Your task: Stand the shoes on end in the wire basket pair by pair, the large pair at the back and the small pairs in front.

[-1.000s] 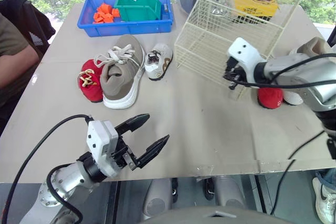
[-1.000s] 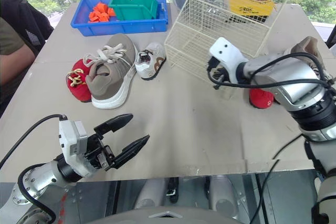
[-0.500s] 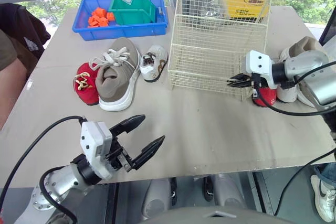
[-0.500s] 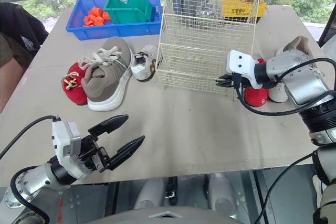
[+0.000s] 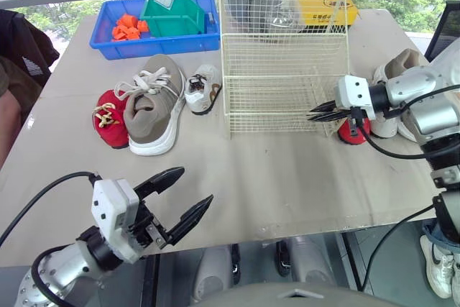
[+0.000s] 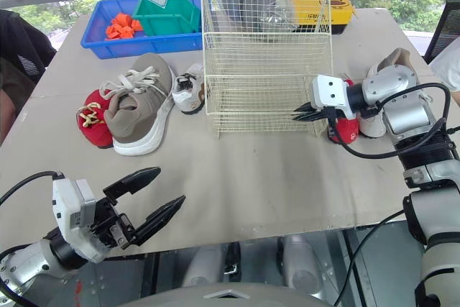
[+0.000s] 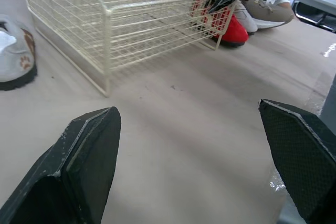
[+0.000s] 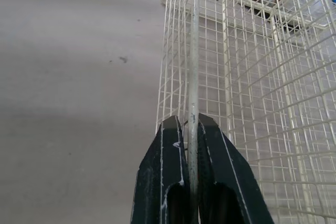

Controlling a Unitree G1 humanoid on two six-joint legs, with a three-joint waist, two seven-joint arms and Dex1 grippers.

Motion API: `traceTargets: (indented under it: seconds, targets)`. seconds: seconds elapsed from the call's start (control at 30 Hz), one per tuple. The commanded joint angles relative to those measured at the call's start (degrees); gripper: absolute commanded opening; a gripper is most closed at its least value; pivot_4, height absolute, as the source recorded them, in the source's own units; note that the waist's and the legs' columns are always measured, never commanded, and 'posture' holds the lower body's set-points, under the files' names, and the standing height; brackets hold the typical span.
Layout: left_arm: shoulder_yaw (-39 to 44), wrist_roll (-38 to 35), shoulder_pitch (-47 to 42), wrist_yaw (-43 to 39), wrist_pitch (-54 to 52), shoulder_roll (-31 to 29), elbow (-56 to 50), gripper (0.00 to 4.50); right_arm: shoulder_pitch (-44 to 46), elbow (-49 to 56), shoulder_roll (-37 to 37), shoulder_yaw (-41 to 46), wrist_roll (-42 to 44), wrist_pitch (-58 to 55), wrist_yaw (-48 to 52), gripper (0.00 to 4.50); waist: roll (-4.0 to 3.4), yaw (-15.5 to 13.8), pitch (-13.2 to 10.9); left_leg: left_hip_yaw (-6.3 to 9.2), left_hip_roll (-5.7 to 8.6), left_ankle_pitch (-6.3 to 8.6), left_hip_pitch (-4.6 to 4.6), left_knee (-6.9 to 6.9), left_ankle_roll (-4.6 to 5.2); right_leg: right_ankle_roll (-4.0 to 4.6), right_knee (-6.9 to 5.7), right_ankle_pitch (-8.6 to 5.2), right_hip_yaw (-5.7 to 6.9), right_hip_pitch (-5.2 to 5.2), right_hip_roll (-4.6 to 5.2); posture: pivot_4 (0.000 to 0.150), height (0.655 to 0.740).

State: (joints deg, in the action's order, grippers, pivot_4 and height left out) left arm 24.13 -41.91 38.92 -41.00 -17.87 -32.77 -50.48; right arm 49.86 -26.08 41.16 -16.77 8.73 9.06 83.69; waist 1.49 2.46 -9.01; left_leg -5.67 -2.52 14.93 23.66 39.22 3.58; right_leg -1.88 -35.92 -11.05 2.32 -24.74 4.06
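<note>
Right end effector [image 8: 187, 123] was clamped on a corner rod of the wire basket [image 5: 280, 62]. Left end effector [image 5: 194, 185] was wide apart — empty.

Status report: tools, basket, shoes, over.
Right tool shut on basket corner. Left tool open, over table edge. Basket empty, shoes outside. Nothing blocking.

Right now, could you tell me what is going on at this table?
The robot's right gripper is shut on the near right corner wire of the cream wire basket, which stands level on the table with no shoes inside. The left gripper hangs open above the near table edge, holding nothing. A large grey sneaker, a small red shoe and a small white shoe lie left of the basket; a second small red shoe and other shoes lie to its right.
</note>
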Motion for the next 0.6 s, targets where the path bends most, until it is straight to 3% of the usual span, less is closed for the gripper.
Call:
traceTargets:
  seconds: [0.03,0.47,0.6]
  targets:
    - [0.59,0.04,-0.11,0.01,1.31,0.0,-2.2,4.5,0.27,-0.95,-1.87,-0.55,-0.75,1.52,2.48,0.02,0.0,0.02,0.0,-0.02,-0.02,0.0,0.0,0.0,0.0,0.01,0.0,0.0,0.0,-0.01,0.01,0.15,0.74]
    - [-0.03,0.25,-1.98,0.64,0.58,-0.25,-1.35,4.5,-6.97,19.0,-2.78,1.41,-2.54,-18.51,-6.13,0.02,-0.11,-0.33,0.0,-0.11,-0.29,0.04,0.06,-0.12,-0.14,0.16,0.01,0.07,0.07,-0.2,0.1,0.15,0.74]
    - [-0.22,-0.24,-3.31,0.66,-0.18,-0.66,-0.65,4.5,-8.07,22.68,-2.38,4.68,-0.7,-20.02,-8.47,1.63,-0.15,-0.42,-0.02,-0.12,-0.27,0.08,0.12,-0.12,-0.19,0.17,0.07,0.07,0.07,-0.21,0.1,0.15,0.74]
